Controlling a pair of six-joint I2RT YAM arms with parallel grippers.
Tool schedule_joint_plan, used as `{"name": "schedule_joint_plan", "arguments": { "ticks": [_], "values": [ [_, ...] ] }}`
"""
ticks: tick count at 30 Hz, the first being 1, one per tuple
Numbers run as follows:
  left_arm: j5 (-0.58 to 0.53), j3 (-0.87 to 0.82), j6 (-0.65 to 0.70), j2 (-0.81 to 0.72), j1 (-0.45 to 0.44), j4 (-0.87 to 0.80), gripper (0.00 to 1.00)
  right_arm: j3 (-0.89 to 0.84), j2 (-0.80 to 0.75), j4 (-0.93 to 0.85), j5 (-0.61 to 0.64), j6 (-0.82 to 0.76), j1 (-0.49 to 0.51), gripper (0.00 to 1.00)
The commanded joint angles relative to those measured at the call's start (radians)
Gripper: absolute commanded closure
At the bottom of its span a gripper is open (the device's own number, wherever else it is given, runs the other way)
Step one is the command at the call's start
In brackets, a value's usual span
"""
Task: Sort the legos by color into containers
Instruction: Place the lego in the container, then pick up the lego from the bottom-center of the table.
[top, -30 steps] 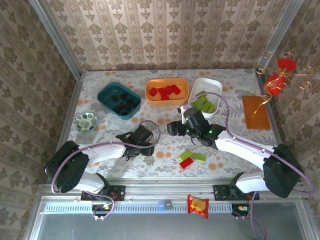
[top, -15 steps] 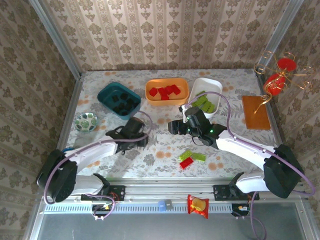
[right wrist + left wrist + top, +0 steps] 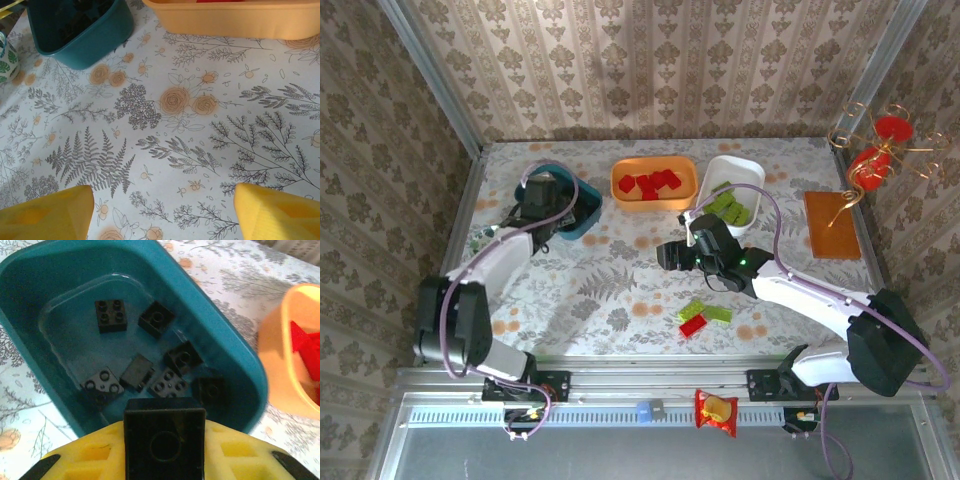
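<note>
Left tool clenched on a black lego above the teal tray — right tool spread open over the table

Left pincer, brick now over teal tray

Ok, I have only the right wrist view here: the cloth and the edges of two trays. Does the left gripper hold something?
Observer: Yes. The left gripper is shut on a black brick, at the edge of the teal tray.
Operator: What lies in that tray?
Observer: Seven black bricks, no other color.
Operator: And which bricks are not yet sorted?
Observer: Two lime green bricks and one red brick lie together on the cloth, closer to the arm bases than your right gripper.
</note>
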Motion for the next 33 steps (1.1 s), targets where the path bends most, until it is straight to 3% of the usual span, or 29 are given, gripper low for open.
{"name": "schedule_joint_plan", "arguments": {
  "ticks": [1, 6, 12, 20, 33],
  "values": [
    [0.002, 0.072, 0.01, 0.068, 0.023, 0.031, 0.69, -0.015, -0.032, -0.027, 0.039, 0.013, -0.006, 0.25],
    [-0.008, 0.155, 0.025, 0.191, 0.046, -0.008, 0.65, -0.03, -0.054, -0.031, 0.04, 0.021, -0.006, 0.25],
    [0.027, 0.145, -0.018, 0.181, 0.062, 0.017, 0.24, -0.036, -0.065, -0.037, 0.046, 0.021, -0.006, 0.25],
    [0.058, 0.117, -0.024, -0.003, 0.013, 0.019, 0.02, -0.029, -0.06, -0.035, 0.052, 0.021, -0.007, 0.24],
    [0.049, -0.074, -0.031, -0.39, -0.235, 0.025, 0.0, -0.053, -0.042, -0.025, 0.045, 0.05, -0.008, 0.24]
  ]
}}
